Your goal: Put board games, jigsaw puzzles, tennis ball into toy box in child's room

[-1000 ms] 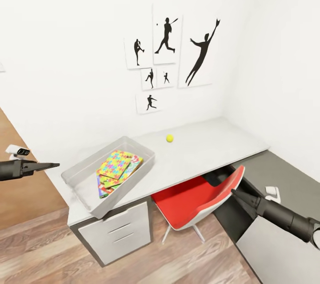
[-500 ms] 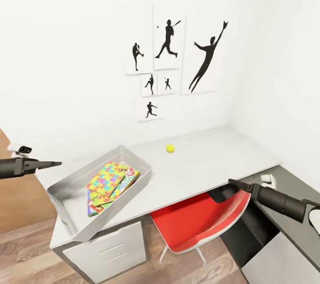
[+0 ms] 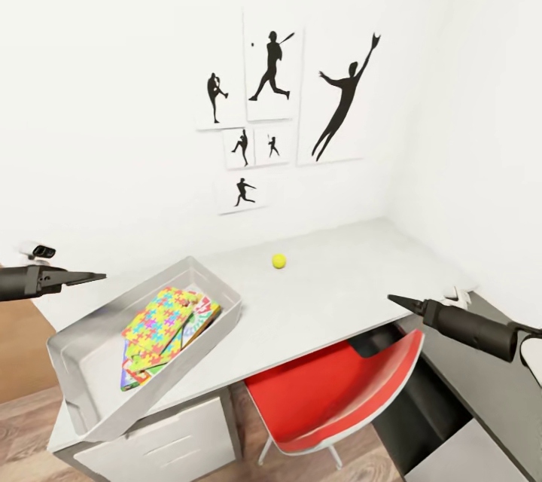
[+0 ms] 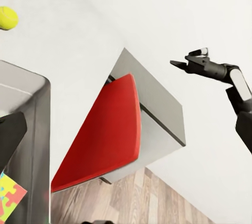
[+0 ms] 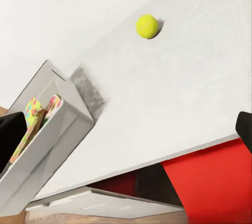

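Observation:
The toy box [image 3: 220, 288], a grey translucent bin, sits on the left end of the table [image 3: 339, 282]. Inside lies a jigsaw puzzle [image 3: 154, 316] on top of flat board games [image 3: 197, 321]. The tennis ball [image 3: 279, 261] rests on the bare tabletop beyond the box, also seen in the wrist views [image 5: 147, 26] [image 4: 7, 18]. My left gripper [image 3: 98, 276] hovers left of the toy box, open and empty. Over the table's front right edge my right gripper [image 3: 393, 300] is open and empty, pointing toward the ball.
A red chair [image 3: 331, 384] is tucked under the table below my right arm. A white drawer unit [image 3: 158, 444] stands under the toy box. A lower dark grey section [image 3: 497, 392] runs along the right wall. Black player silhouettes [image 3: 271, 68] hang on the wall.
The whole view has shifted as the robot came closer to the table. My right gripper has risen from in front of the red chair to tabletop height. The left gripper keeps its place.

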Robot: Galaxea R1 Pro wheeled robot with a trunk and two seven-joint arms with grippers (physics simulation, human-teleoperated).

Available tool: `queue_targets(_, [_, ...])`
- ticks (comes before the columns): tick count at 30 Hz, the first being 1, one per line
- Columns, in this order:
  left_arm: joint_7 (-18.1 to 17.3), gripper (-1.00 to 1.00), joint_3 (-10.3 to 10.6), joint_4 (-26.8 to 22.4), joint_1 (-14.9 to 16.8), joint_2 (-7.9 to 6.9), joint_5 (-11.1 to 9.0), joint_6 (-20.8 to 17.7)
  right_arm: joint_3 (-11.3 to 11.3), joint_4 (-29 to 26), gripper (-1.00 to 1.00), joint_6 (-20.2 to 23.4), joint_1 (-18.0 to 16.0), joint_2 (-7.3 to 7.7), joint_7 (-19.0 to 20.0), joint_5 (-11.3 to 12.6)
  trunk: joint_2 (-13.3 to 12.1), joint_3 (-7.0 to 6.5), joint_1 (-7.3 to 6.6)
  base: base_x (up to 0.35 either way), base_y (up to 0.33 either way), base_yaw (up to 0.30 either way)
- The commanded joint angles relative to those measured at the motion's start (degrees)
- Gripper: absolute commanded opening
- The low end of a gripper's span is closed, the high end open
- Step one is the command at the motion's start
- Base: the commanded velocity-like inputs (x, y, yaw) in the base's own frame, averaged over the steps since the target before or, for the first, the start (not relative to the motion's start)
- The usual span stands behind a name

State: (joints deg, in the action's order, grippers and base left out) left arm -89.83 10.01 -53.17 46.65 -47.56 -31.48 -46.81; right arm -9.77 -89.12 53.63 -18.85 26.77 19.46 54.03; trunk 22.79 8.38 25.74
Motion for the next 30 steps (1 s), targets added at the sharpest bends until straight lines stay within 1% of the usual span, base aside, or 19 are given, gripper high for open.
queue_targets(1, [-0.17,1.00,0.28,-0.03,0.10,-0.08,-0.25,-0.72,-0.07,0.00,1.00,0.61,-0.19,-0.01,0.11,-0.37,0.13,0.13,0.04,0.017,-0.075,0.000])
queue_targets(4, [-0.17,1.00,0.26,-0.19,0.10,-0.08,-0.19,-1.13,-0.08,0.00,1.00,2.18,-0.60,0.01,-0.86,-0.40,0.13,0.13,0.04,0.008,-0.037,0.000])
queue_targets(10, [-0.17,1.00,-0.29,-0.47,0.10,-0.08,-0.23,-1.36,-0.08,-0.13,1.00,3.01,-0.79,0.17,-1.25,-0.41,0.13,0.13,0.04,0.003,-0.092,0.056])
queue_targets(15, [-0.17,1.00,-0.80,-1.51,0.10,-0.08,-0.18,-2.78,-0.08,-0.39,1.00,3.20,-0.83,0.18,-1.34,-0.42,0.13,0.13,0.04,0.070,-0.235,0.239])
queue_targets(18, [-0.17,1.00,-0.88,-2.14,0.10,-0.08,-0.17,-3.24,-0.08,-0.42,1.00,3.22,-0.84,0.15,-1.35,-0.42,0.13,0.13,0.04,0.146,-0.127,0.276])
queue_targets(24, [-0.17,1.00,-0.94,-3.42,0.10,-0.11,-0.16,-3.70,-0.08,-0.43,1.00,3.24,-0.84,0.13,-1.56,-0.42,0.13,0.13,0.04,0.062,-0.034,0.281])
queue_targets(30, [-0.17,1.00,-1.21,-4.63,0.11,-0.09,-0.16,-4.55,-0.10,-0.51,1.00,3.24,-0.84,0.24,-1.54,-0.37,0.13,0.13,0.04,0.009,-0.005,0.091])
